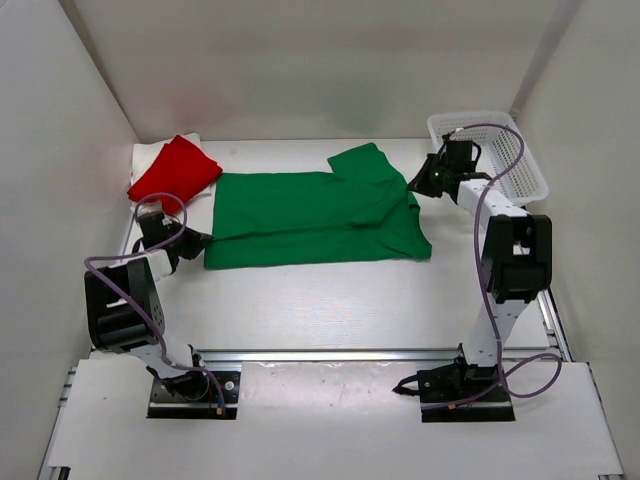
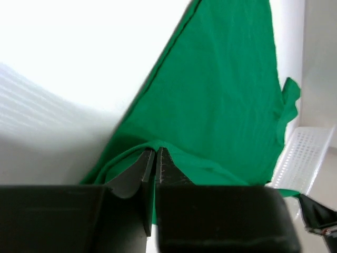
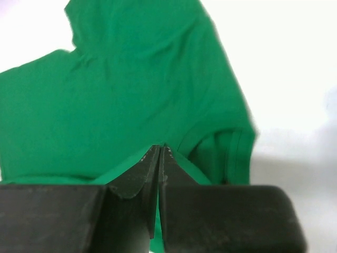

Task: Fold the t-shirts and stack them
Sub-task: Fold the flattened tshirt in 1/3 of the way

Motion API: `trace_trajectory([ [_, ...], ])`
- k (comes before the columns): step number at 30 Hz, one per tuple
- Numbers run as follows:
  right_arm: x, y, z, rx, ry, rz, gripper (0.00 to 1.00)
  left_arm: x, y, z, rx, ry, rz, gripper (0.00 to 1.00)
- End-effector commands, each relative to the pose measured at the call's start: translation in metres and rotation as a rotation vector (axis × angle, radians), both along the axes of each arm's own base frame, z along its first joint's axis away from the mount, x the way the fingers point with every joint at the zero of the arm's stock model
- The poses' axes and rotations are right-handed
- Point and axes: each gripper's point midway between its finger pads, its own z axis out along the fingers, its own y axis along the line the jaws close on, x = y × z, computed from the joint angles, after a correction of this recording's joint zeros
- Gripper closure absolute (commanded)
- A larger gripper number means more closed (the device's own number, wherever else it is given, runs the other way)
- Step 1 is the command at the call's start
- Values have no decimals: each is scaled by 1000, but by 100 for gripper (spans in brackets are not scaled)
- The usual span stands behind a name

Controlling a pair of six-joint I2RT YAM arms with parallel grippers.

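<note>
Off the far left corner of the green shirt [image 1: 310,215], the red shirt [image 1: 175,170] is lying folded on top of the cream shirt [image 1: 146,158], of which only a pale edge is showing. At the green shirt's left edge, a little up from the near corner, the left gripper [image 1: 192,243] is pinching the hem. Its fingers are standing almost together with a thin slit between them, and the cloth is humping up into that slit. The green shirt itself is lying on the table [image 1: 330,310]. Its body appears doubled lengthwise into a long band, with one sleeve sticking out at the far edge. At the shirt's right end the right gripper [image 1: 422,182] is biting the cloth beside the other sleeve, its fingers pressing tight together on a raised ridge of fabric. Just right of that end the basket [image 1: 535,180] is standing apart from the shirt.

Judging from this, the two arms are finishing the present fold. The left pinch is looking shallow, so the hem may slip free before that arm lets go, leaving the left end crumpled. If the arms are moving unevenly, the thin cloth could skew or drag and undo the fold. An outward swing of the right arm risks knocking the basket, and a pull toward the far left corner could brush the red shirt off its pile
</note>
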Motion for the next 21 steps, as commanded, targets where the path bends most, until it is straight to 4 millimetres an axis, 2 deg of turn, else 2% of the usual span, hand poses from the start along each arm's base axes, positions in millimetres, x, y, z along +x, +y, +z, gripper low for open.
trace_trajectory([
  [1, 21, -2, 11, -14, -38, 23, 100, 18, 5, 18, 38, -57, 3, 84],
  [2, 25, 0, 13, -7, -44, 31, 95, 18, 5, 20, 30, -64, 6, 76],
  [3, 28, -1, 17, -3, -54, 29, 87, 19, 5, 24, 23, -85, 0, 65],
  [4, 25, 4, 20, 1, -56, 43, 82, 18, 2, 30, 17, -101, -9, 61],
  [5, 22, 3, 23, 11, -67, 38, 72, 17, 5, 40, 19, -129, 0, 56],
  [6, 17, 1, 38, 14, -95, 35, 59, 15, 3, 48, 44, -148, -7, 53],
  [7, 7, 1, 30, 9, -75, 34, 55, 13, 1, 52, 63, -157, -16, 52],
  [8, 0, 1, 46, -4, -110, 22, 53, 8, -2, 60, 89, -170, -18, 52],
  [9, -16, 1, 31, -6, -76, 15, 53, 5, -5, 63, 105, -174, -29, 51],
  [10, -32, -1, 28, -7, -85, -2, 57, -2, -14, 64, 113, -181, -51, 51],
  [11, -38, -5, 46, -15, -150, -20, 66, -11, -24, 61, 108, -180, -71, 52],
  [12, -61, 0, 20, -7, -95, -15, 82, -16, -30, 60, 100, -187, -87, 51],
  [13, -76, -7, 13, -14, -98, -32, 92, -27, -39, 51, 87, -173, -118, 50],
  [14, -94, -9, 4, -10, -81, -33, 97, -35, -46, 42, 80, -154, -140, 50],
  [15, -99, -11, 8, -13, -95, -39, 98, -44, -50, 30, 69, -127, -148, 50],
  [16, -112, -16, -8, -30, -61, -52, 96, -47, -48, 27, 59, -123, -143, 49],
  [17, -121, -16, -15, -27, -45, -55, 94, -54, -47, 16, 43, -102, -143, 50],
  [18, -131, -15, -20, -35, -33, -38, 90, -60, -46, 9, 13, -84, -131, 50],
  [19, -132, -16, -19, -47, -44, -28, 84, -62, -46, 7, 8, -82, -130, 51],
  [21, -140, -22, -30, -88, -5, -33, 74, -69, -42, -3, 3, -54, -114, 51],
])
